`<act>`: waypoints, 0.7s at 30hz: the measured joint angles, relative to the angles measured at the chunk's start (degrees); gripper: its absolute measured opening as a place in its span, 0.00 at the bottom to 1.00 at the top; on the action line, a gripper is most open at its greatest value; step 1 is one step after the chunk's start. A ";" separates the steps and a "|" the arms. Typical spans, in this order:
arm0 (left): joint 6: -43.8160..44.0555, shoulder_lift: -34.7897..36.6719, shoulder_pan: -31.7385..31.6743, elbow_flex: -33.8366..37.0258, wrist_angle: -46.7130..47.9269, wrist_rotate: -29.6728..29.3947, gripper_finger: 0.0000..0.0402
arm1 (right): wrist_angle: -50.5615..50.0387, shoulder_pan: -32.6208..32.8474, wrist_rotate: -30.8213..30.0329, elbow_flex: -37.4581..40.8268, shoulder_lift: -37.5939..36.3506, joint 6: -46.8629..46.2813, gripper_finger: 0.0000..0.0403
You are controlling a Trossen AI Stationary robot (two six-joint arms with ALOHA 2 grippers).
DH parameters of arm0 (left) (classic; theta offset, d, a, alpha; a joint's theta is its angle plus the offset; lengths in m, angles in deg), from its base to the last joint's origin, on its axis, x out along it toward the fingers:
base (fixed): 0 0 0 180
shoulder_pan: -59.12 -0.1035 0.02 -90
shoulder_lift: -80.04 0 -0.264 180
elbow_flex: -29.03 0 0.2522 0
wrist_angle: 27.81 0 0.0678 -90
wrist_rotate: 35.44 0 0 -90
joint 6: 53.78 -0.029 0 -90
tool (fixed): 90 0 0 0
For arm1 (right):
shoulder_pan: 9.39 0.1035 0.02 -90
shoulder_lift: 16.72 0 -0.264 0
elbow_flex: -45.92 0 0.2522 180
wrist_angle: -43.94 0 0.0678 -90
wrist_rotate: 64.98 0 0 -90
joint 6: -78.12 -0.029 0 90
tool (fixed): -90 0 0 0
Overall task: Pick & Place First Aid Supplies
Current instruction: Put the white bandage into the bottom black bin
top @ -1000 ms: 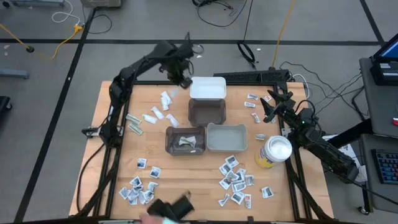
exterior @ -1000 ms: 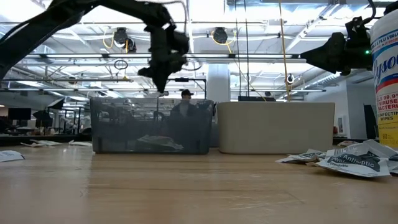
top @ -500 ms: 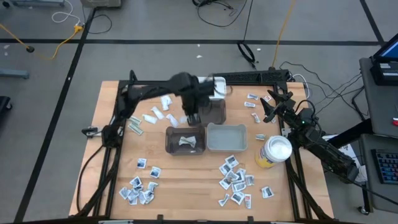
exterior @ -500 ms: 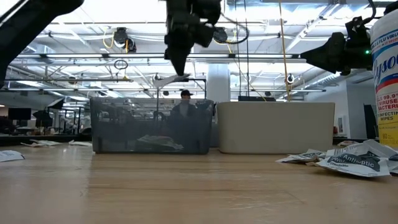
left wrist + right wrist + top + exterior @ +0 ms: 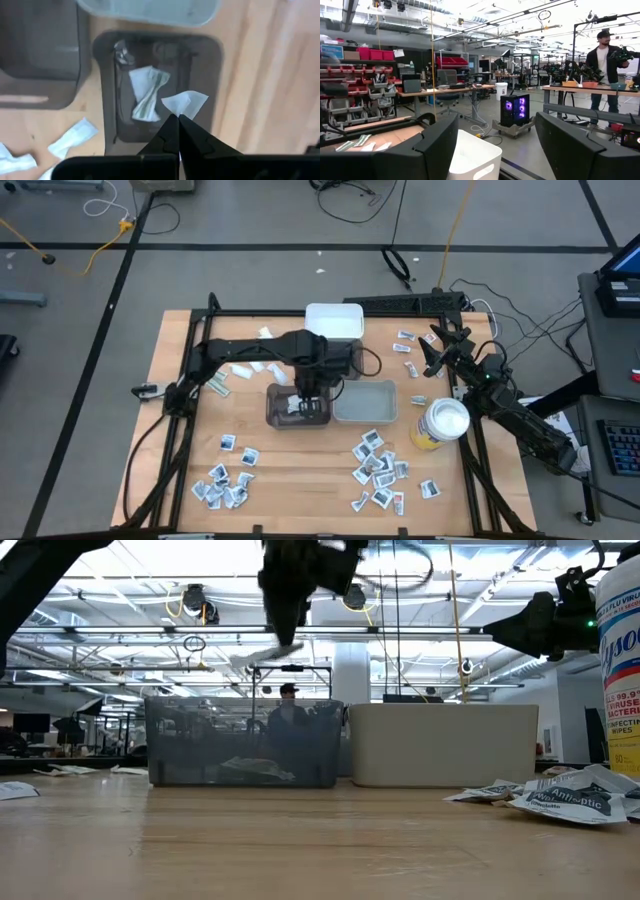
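My left gripper hangs, pointing down, over the near dark bin, shut on a small white packet. The packet also shows above the bin in the low view. Crumpled white packets lie on that bin's floor. More first aid supplies lie flat on the table: strip wrappers at the far left, square sachets at the near left and the near right. My right gripper waits open at the table's far right, holding nothing. My left gripper pinches the white packet by one corner between its two fingertips, coming from above and pointing down. The rest of the packet sticks out sideways beyond the tips. It is lifted clear, above the near dark bin.
A light grey bin stands right of the dark one. A second dark bin and a white bin stand behind them. A yellow canister with a white lid stands at the right, and small packets lie at the far right.
My left gripper has swung from the table's far edge, beside the white bin, toward the near edge until it is over the near dark bin. It has rolled about its own axis on the way. It stays shut, and the white packet has travelled with it, clear of the table.
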 joint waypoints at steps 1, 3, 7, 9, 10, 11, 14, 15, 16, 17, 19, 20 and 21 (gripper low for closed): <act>-0.30 -0.04 -0.04 1.46 -0.11 -0.81 0.00 | 0.02 -0.02 -0.02 0.00 0.00 -0.02 0.65; -1.08 -0.07 -0.31 4.48 -0.35 -2.59 0.00 | 0.01 0.00 -0.01 0.00 0.00 -0.01 0.65; -2.68 -0.07 -0.73 8.97 -2.57 -4.15 0.00 | 0.02 -0.02 -0.01 0.01 0.00 0.00 0.65; -3.22 -0.07 -0.78 10.97 -5.12 -4.32 0.00 | 0.02 0.00 -0.02 0.00 0.00 -0.02 0.65; -3.24 -0.07 -0.75 11.94 -6.31 -4.28 0.00 | 0.02 0.00 -0.02 0.00 0.00 0.00 0.65; -3.26 -0.08 -0.72 13.01 -7.51 -4.25 0.00 | 0.02 0.00 0.00 0.00 0.00 -0.02 0.65; -3.48 -0.07 -0.64 16.34 -10.56 -4.21 0.00 | 0.01 -0.01 -0.02 0.01 0.02 -0.02 0.65; -3.82 -0.09 -0.66 17.48 -11.18 -4.21 0.00 | 0.02 0.00 -0.02 0.01 0.00 -0.01 0.65; -4.13 -0.09 -0.58 18.53 -11.96 -4.23 0.00 | 0.02 0.00 0.00 0.00 0.00 -0.02 0.65; -4.26 -0.09 -0.56 19.46 -12.71 -4.23 0.00 | 0.02 -0.02 -0.01 0.00 0.00 -0.02 0.65; -4.66 -0.09 -0.51 21.26 -14.52 -3.66 0.00 | 0.02 -0.02 0.00 0.00 0.00 -0.02 0.65; -5.21 -0.09 -0.43 22.21 -15.54 -3.15 0.00 | 0.02 0.00 0.00 0.02 0.00 -0.02 0.65; -5.96 -0.09 -0.33 22.96 -16.43 -2.77 0.00 | 0.02 -0.02 -0.02 0.02 0.00 -0.02 0.65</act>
